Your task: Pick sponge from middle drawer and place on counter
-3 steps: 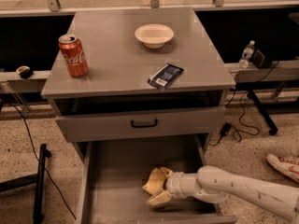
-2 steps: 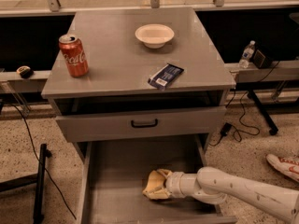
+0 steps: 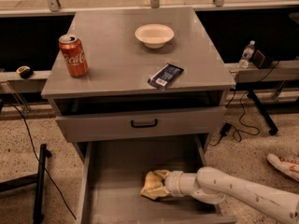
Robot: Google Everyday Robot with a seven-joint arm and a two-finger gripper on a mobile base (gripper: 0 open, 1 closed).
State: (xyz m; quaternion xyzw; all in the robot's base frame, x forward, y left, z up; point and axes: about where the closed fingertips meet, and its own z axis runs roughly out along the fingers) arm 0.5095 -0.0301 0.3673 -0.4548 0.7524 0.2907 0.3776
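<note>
**One sponge in the gripper, down in the open drawer**

The single white arm (image 3: 243, 195) is reaching in from the right, and its gripper (image 3: 151, 186) is sitting low inside the middle drawer (image 3: 114, 181), which is standing pulled out. The gripper is pinching narrowly on the one sponge (image 3: 148, 192), a pale yellow lump lying against the drawer floor near its middle. Above it, one more drawer front (image 3: 103, 127) with one black handle (image 3: 144, 123) is standing slightly ajar. The counter (image 3: 117, 73) is carrying three things: one red can (image 3: 73, 55) standing upright at the left, one white bowl (image 3: 154, 35) toward the back, and one dark packet (image 3: 165, 75) lying flat near the front right. One water bottle (image 3: 246, 55) is standing off to the right of the cabinet.
</note>
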